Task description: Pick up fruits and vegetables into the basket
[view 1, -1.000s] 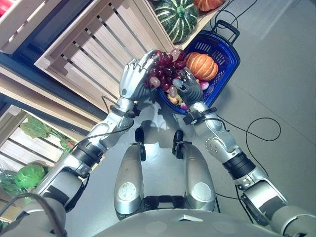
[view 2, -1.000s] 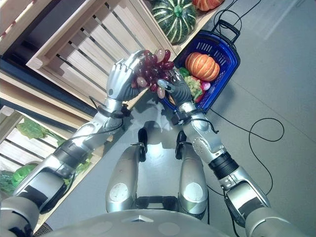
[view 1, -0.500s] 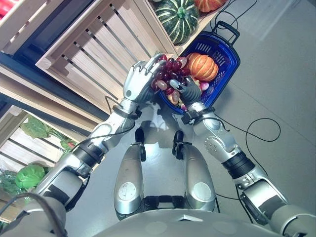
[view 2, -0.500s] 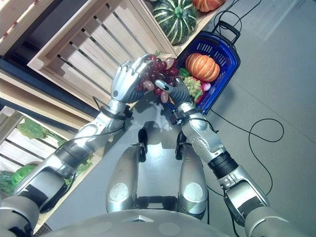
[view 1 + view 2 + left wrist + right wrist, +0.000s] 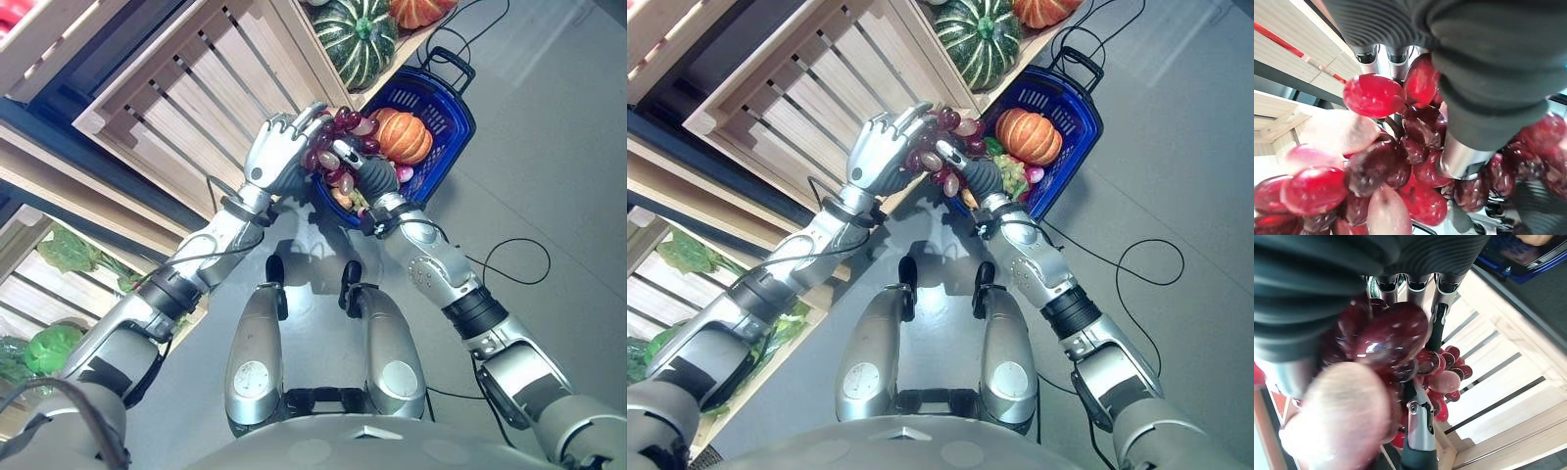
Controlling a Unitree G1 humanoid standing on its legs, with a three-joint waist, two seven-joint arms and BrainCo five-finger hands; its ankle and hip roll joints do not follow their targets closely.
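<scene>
Grapes: a glossy bunch of red grapes (image 5: 338, 147), round and oval, dark red with a few pale pink ones, held between both hands at the near left rim of the basket.
Left hand: the left hand (image 5: 277, 152) has its fingers curled round the bunch's left side (grapes press against its palm in its wrist view).
Right hand: the right hand (image 5: 367, 176) cups the bunch from the near right, fingers bent around it.
Basket: a blue plastic basket (image 5: 453, 108) with lattice walls stands on the grey floor; inside lie a ribbed orange pumpkin (image 5: 401, 136) and green grapes (image 5: 1012, 172).
Around: a slatted wooden crate (image 5: 186, 88) at left; a striped green squash (image 5: 359, 31) on the shelf beyond.
</scene>
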